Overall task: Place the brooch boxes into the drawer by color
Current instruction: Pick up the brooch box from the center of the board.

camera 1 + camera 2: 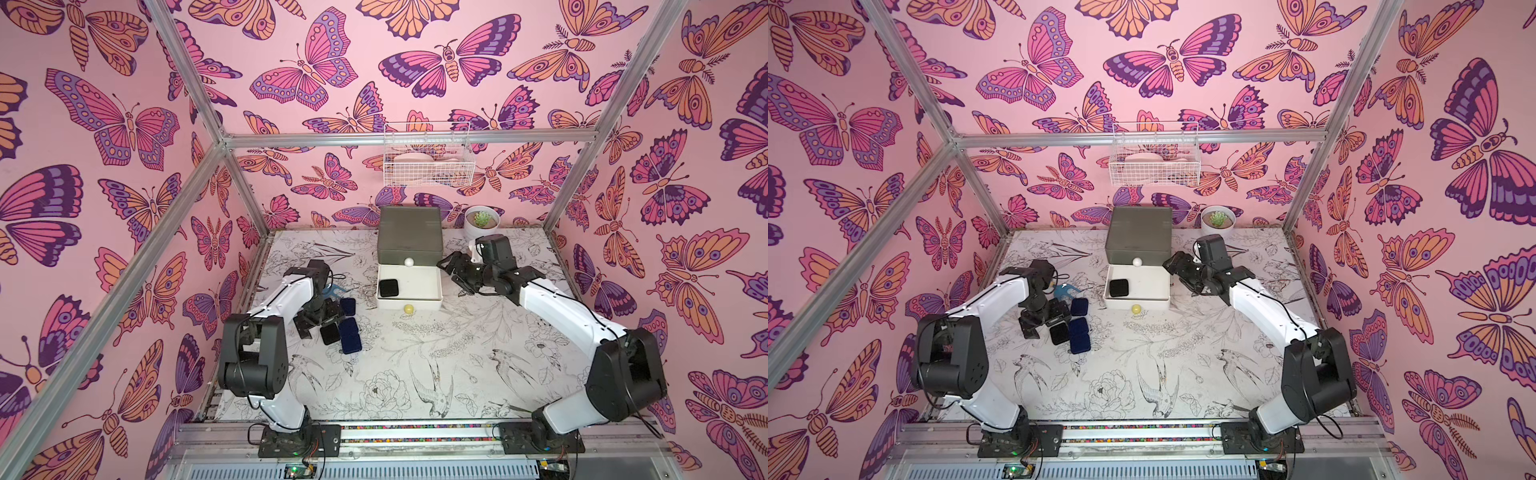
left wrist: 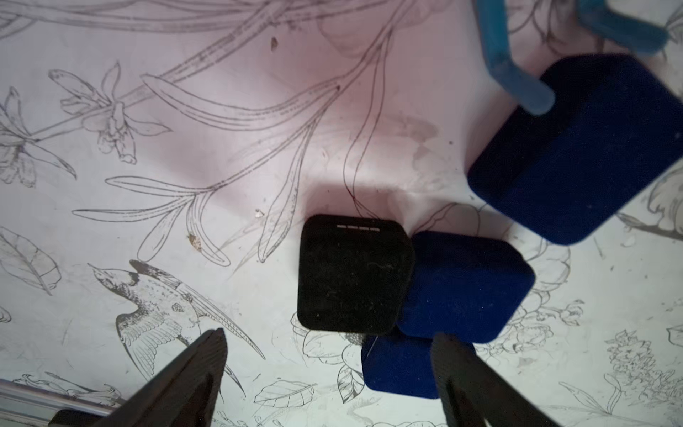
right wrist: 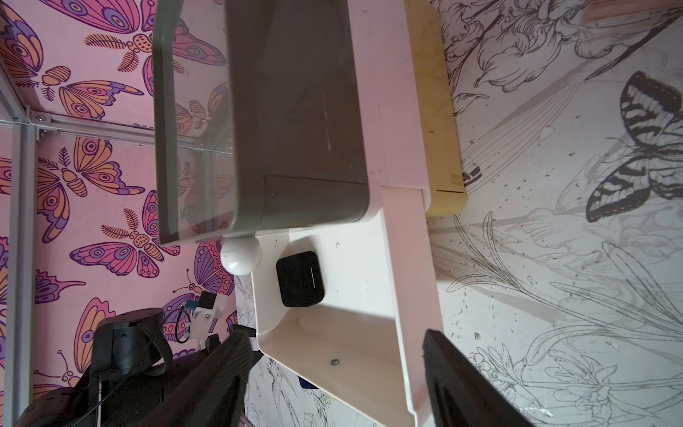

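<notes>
- Left gripper [image 2: 329,334] wide open, empty, just beside black box [image 2: 353,273] touching navy boxes [image 2: 462,288] on counter [image 1: 415,353].
- Right gripper [image 3: 336,334] open, empty, beside pulled-out white drawer [image 1: 409,304] holding another black box [image 1: 389,287].

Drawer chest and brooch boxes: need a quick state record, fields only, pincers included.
olive drawer: shut
white drawer: pulled out, holds stowed black box
loose black box: on table, against a navy box
navy boxes: three, on table
red boxes: none in view
left pincer: open, empty, over loose black box
right pincer: open, empty, by white drawer
</notes>
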`<move>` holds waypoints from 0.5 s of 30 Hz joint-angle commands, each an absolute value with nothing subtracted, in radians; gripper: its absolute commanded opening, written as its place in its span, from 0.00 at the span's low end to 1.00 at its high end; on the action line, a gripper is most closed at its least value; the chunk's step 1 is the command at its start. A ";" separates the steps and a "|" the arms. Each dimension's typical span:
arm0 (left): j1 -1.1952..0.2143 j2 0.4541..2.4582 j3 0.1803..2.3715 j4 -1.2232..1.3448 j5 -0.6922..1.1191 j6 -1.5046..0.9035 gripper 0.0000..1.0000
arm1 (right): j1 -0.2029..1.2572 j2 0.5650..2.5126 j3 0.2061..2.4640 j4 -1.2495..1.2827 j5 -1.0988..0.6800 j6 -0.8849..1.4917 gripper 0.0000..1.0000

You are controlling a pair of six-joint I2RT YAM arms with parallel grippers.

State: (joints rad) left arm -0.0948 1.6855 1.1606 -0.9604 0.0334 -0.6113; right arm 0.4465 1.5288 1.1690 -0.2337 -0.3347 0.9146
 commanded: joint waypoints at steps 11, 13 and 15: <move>-0.060 1.766 1.171 -0.880 0.040 -0.641 0.91 | 0.449 1.552 1.171 -0.251 -0.353 0.903 0.78; -0.060 1.769 1.172 -0.877 0.038 -0.640 0.91 | 0.449 1.554 1.174 -0.256 -0.356 0.899 0.78; -0.059 1.773 1.170 -0.877 0.037 -0.638 0.91 | 0.449 1.557 1.174 -0.260 -0.357 0.898 0.79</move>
